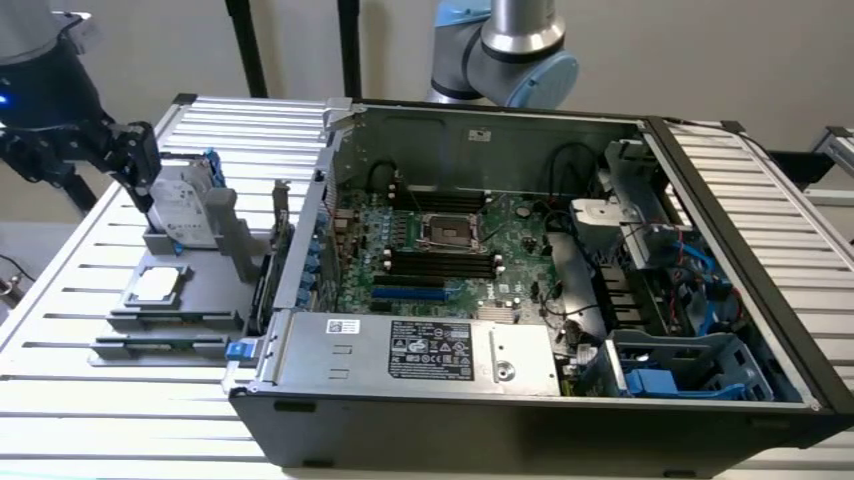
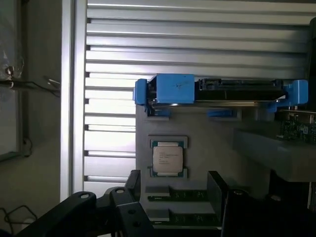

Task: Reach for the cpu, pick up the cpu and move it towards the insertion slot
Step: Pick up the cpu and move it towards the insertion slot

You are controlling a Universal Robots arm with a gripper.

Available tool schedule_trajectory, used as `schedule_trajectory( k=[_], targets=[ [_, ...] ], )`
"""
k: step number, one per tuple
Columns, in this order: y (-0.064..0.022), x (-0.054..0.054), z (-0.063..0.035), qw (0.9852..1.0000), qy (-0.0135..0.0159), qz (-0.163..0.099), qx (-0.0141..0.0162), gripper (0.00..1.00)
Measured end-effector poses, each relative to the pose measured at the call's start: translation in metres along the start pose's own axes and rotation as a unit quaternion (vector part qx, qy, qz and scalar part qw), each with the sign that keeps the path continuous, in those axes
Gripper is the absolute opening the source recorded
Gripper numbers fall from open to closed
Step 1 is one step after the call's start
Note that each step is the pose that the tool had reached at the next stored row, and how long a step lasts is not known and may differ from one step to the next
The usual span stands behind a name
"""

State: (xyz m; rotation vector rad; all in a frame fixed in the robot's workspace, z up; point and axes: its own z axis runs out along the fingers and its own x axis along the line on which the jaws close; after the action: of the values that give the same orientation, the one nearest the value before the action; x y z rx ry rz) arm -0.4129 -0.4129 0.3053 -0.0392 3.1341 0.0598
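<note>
The cpu (image 1: pixel 158 284) lies flat, silver face up, in a recess of the grey holder tray (image 1: pixel 200 315) at the exterior view's left, outside the computer case. In the wrist view the cpu (image 2: pixel 168 158) sits just beyond my two black fingers (image 2: pixel 133 181). My gripper (image 2: pixel 174 178) is open with nothing between its fingers. From outside, the gripper (image 1: pixel 134 165) hangs above the tray, well over the cpu and apart from it. The insertion slot (image 1: pixel 447 232) has a silver frame and dark centre and lies on the green board inside the open case.
A silver hard drive in a blue bracket (image 1: pixel 187 205) (image 2: pixel 217 91) stands upright on the tray just behind the cpu. Memory sticks (image 2: pixel 182 196) lie in the tray's front slots. The case wall (image 1: pixel 300 260) rises between tray and socket. A second arm (image 1: pixel 514 50) stands behind the case.
</note>
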Motion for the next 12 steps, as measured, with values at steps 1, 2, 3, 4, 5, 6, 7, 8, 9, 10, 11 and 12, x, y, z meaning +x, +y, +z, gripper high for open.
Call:
schedule_trajectory(
  k=[1,2,3,4,5,6,7,8,9,10,11,12],
  targets=[
    [-0.0009,0.0,0.0018,1.0,0.0,0.0,0.0,0.65],
    [-0.0019,0.0,0.0036,1.0,0.0,0.0,0.0,0.65],
    [-0.0029,0.0,0.0054,1.0,0.0,0.0,0.0,0.65],
    [-0.0039,-0.001,0.0072,1.0,0.0,0.0,0.0,0.65],
    [-0.0051,-0.001,0.0089,1.0,0.0,0.0,0.0,0.65],
    [-0.0062,-0.001,0.0107,1.0,0.0,0.0,0.0,0.65],
    [-0.0074,-0.001,0.0125,1.0,0.0,0.0,0.0,0.65],
    [-0.0086,-0.001,0.0143,1.0,-0.0001,0.0,0.0,0.65],
    [-0.0096,-0.001,0.016,1.0,0.0,0.0,0.0,0.65],
    [-0.0105,-0.001,0.0179,1.0,-0.0001,0.0,0.0,0.65],
    [-0.0114,-0.001,0.0196,1.0,0.0,0.0,0.0,0.65],
    [-0.0123,-0.001,0.0215,1.0,0.0,0.0,0.0,0.65]
  ],
)
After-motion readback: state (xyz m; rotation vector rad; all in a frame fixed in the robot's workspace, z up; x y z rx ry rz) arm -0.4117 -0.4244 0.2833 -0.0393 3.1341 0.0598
